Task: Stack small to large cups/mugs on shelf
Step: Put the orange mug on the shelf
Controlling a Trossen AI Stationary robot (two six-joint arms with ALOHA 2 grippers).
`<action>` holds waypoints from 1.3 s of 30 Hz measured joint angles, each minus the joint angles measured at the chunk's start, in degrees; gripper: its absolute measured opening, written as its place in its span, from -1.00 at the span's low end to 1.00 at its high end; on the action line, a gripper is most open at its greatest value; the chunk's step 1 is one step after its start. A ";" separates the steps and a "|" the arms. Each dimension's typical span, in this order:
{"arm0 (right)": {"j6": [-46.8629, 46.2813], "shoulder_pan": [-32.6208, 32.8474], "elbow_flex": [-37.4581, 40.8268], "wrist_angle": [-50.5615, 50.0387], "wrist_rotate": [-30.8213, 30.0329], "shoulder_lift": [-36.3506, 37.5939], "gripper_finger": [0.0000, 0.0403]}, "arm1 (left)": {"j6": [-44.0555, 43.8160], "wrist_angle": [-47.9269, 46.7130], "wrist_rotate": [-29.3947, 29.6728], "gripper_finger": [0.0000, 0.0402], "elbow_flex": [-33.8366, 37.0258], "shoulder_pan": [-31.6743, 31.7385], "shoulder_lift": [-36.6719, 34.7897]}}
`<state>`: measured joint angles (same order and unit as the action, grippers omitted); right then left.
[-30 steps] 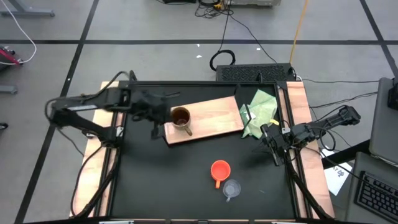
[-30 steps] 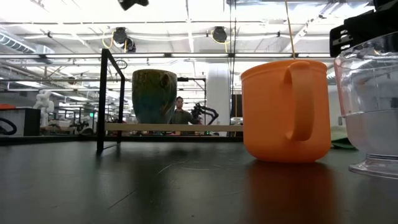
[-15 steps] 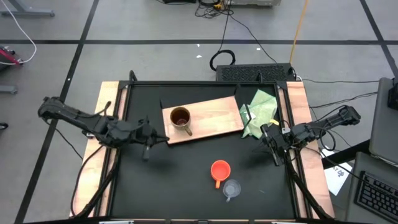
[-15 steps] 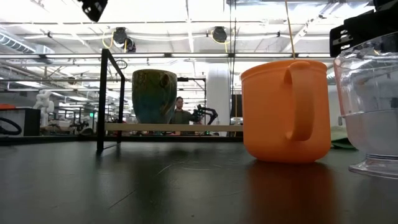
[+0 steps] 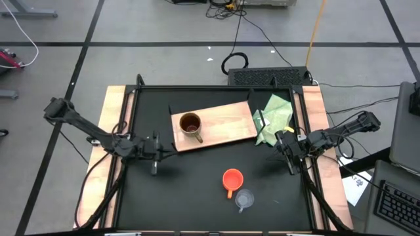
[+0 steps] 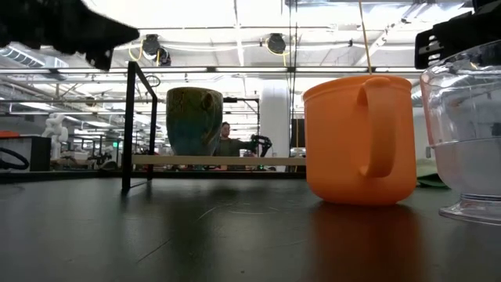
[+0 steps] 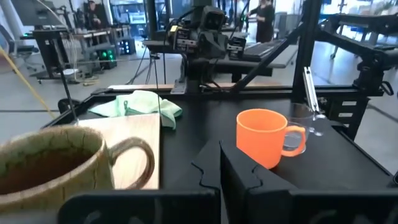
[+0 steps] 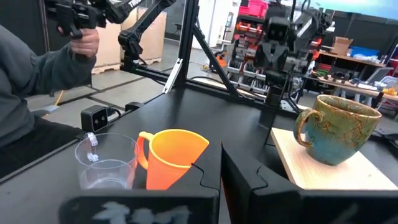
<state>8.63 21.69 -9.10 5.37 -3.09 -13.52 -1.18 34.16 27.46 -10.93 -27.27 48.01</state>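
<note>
The brown-gold mug [image 5: 190, 124] stands upright on the left part of the light-wood shelf [image 5: 223, 121]; it also shows in the low view [image 6: 194, 119] and the left wrist view [image 7: 56, 163]. The orange cup [image 5: 231, 178] and the clear cup [image 5: 245, 198] stand side by side on the black table near its front edge. My left gripper [image 5: 154, 152] is shut and empty, left of the shelf and clear of the mug. My right gripper [image 5: 289, 156] is shut and empty at the table's right edge.
A light green cloth [image 5: 275, 118] lies at the shelf's right end. The shelf's black bracket [image 6: 129, 125] stands up at its left end. A person's sleeve and hand [image 8: 74, 37] show beyond the table in the right wrist view.
My left gripper has drawn back from the mug on the shelf, toward the table's left and near edges, and has come down lower. The mug stays upright on the shelf. My right arm has kept still.
</note>
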 joint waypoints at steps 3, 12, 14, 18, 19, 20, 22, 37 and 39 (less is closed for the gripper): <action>0.51 0.00 -0.02 0.00 0.00 0.00 -1.00 | -0.43 4.50 0.03 -1.00 3.59 0.01 -0.11; 0.35 0.00 -0.02 0.02 0.00 -0.99 -1.00 | -0.76 7.66 0.07 -1.00 6.85 0.00 -0.09; 0.21 0.00 -0.02 0.20 0.02 -1.71 -1.00 | -0.60 7.73 0.07 -1.00 6.87 0.00 -0.09; 0.69 0.06 0.00 3.83 0.13 -3.32 -1.00 | -0.14 7.70 0.07 -1.00 6.85 0.00 -0.09; 0.69 0.11 0.00 5.44 0.17 -3.91 -1.00 | -0.08 7.70 0.02 -1.00 6.85 0.00 -0.09; 0.69 0.17 0.00 7.12 0.18 -4.63 -1.00 | -0.03 7.68 -0.17 -1.00 6.86 0.00 -0.09; 0.97 0.20 0.00 11.21 0.20 -6.47 -0.99 | -0.01 7.51 -0.58 -1.00 6.86 0.00 -0.09; -1.91 0.20 -8.52 23.67 0.20 -26.53 -0.49 | -2.02 4.63 -0.94 -0.99 6.87 0.00 -0.07; -1.98 0.20 -11.82 19.99 0.20 -29.32 -0.43 | -2.08 4.51 -0.94 -0.99 6.86 0.00 -0.07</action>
<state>6.65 21.89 -20.92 25.35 -2.90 -42.84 -3.26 38.68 26.52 -4.07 -27.27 47.94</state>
